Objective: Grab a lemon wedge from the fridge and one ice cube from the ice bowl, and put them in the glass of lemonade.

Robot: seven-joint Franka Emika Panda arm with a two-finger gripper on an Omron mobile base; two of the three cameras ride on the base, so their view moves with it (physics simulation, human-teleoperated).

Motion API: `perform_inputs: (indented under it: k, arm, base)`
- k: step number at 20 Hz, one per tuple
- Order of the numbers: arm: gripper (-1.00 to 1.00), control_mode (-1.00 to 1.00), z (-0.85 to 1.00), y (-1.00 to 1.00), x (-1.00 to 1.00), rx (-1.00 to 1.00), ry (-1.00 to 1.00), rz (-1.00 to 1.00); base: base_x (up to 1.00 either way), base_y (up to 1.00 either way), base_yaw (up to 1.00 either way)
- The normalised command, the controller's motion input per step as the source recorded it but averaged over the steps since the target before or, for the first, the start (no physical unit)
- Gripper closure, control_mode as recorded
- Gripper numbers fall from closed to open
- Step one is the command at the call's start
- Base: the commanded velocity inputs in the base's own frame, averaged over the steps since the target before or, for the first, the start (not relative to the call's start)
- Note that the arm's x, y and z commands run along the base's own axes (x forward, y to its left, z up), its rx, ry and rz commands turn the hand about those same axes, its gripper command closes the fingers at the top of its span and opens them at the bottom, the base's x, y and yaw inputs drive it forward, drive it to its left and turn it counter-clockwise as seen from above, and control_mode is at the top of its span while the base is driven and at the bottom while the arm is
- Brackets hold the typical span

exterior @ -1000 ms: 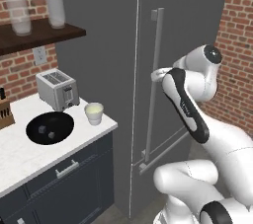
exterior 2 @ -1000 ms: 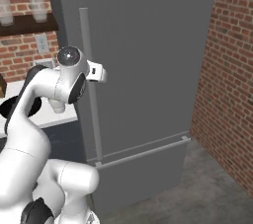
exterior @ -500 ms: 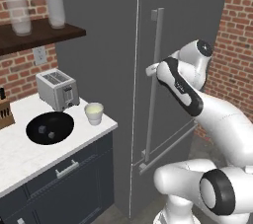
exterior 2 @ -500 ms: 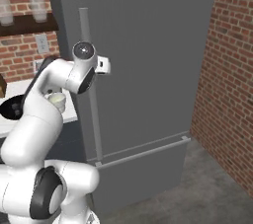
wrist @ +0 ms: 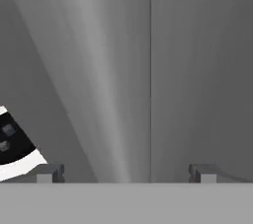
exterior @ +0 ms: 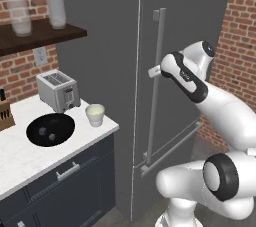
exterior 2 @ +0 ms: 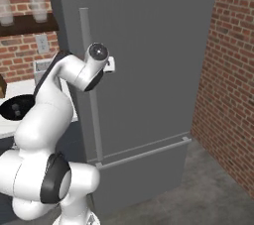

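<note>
Fridge point(exterior: 110, 46) door shut, so lemon wedge presumably hidden inside. Gripper point(wrist: 126, 172) spread wide, nothing held, lined up at handle point(exterior: 156, 78) mid-frame, probably for pull. Ice bowl point(exterior: 50, 129) and lemonade glass point(exterior: 95, 115) parked on bench point(exterior: 30, 158), lower left.

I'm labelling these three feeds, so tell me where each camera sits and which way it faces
Left base view: behind the arm on its left, facing the closed fridge and the counter; the arm rises at lower right, its tool at the handle.
Right base view: behind on its right, facing the fridge; the arm rises at lower left.
Hand view: on the hand, close to the handle; open fingertips at the bottom.
All three share the handle and the ice bowl.
</note>
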Motion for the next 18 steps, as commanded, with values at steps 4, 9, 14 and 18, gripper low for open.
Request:
perform_inputs:
  k: [4,9,14,18]
  arm:
    - [-1.0,-1.0,-0.21,0.02,0.4,0.0,0.0,0.08]
    - [-1.0,-1.0,-0.28,0.09,0.3,0.0,-0.01,0.02]
    - [-1.0,-1.0,-0.2,0.33,0.04,0.0,-0.02,0.0]
    - [1.0,-1.0,-0.01,0.32,0.0,0.0,0.0,0.0]
  base:
    - [0.0,0.0,0.0]
    - [0.0,0.0,0.0]
    - [0.0,0.0,0.0]
    - [0.0,0.0,0.0]
